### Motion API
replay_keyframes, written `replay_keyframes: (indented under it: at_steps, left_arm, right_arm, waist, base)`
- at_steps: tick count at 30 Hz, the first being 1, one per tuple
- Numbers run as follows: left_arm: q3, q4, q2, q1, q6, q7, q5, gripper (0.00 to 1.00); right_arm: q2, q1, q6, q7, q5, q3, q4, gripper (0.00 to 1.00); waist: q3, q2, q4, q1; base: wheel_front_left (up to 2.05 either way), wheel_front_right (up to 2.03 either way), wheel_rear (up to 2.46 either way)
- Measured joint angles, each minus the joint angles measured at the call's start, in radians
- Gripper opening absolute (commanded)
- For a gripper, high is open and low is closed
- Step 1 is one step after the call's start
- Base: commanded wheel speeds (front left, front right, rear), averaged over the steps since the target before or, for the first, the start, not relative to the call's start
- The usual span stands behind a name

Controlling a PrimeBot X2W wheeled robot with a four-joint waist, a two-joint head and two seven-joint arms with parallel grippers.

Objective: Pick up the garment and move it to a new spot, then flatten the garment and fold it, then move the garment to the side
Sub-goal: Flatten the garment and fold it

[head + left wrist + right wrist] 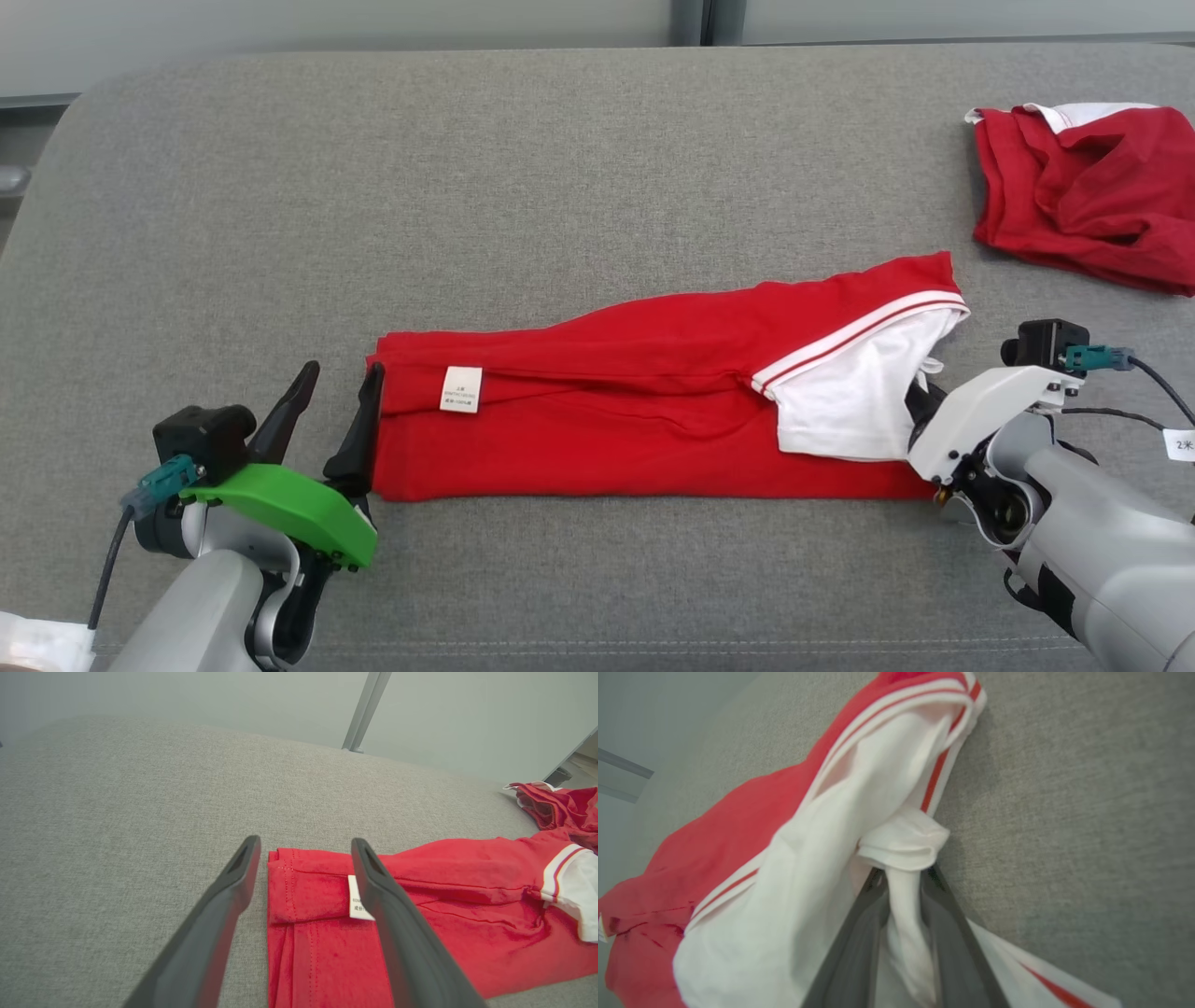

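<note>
- The right gripper [903, 877] has its jaws squeezed shut on a bunch of white cloth at the 3 o'clock end of the shirt [607, 411].
- The left gripper [343, 371] has its jaws wide open and holds nothing. It sits at the 9 o'clock end of the shirt. In the left wrist view the red hem shows between its fingers. I cannot tell if a finger touches the cloth.
- The shirt lies in the middle of the grey top [467, 187]. It is folded into a long strip that runs from 9 o'clock to 3 o'clock. A small white label [461, 389] sits near the left end.
- I think the shirt is light, soft and floppy. It will sag where nothing holds it. It seems best to pinch both short ends through all the layers, or the fold may fall open.
- The near edge of the grey top is at 6 o'clock, close to both arms. There is lots of bare room toward 12 and 10 o'clock.
- Another red cloth [1092, 196] is bunched up at 2 o'clock, just a small gap from the shirt. It seems best to keep away from it.
</note>
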Motion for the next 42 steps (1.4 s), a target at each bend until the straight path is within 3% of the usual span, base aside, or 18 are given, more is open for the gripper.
replay_keyframes:
  at_steps: [11, 28, 42]
  left_arm:
    - [0.006, -0.005, 0.009, 0.028, 0.007, 0.0, 0.0, 1.0]
    - [0.014, -0.037, 0.016, 0.055, 0.018, 0.0, -0.002, 1.0]
    - [-0.002, -0.043, -0.004, 0.061, 0.018, 0.0, -0.011, 1.0]
  right_arm:
    - [0.027, 0.0, 0.025, -0.058, 0.0, -0.017, 0.028, 0.0]
    - [-0.063, 0.0, 0.044, -0.104, -0.012, -0.077, 0.051, 0.0]
    - [-0.049, -0.044, 0.044, -0.112, -0.128, -0.057, -0.096, 0.0]
  waist:
    - [-0.035, 0.0, -0.018, 0.0]
    - [-0.061, 0.0, -0.073, 0.0]
    - [-0.084, 0.0, -0.061, 0.0]
  base:
    - [0.0, 0.0, 0.0]
    - [0.0, 0.0, 0.0]
    - [0.0, 0.0, 0.0]
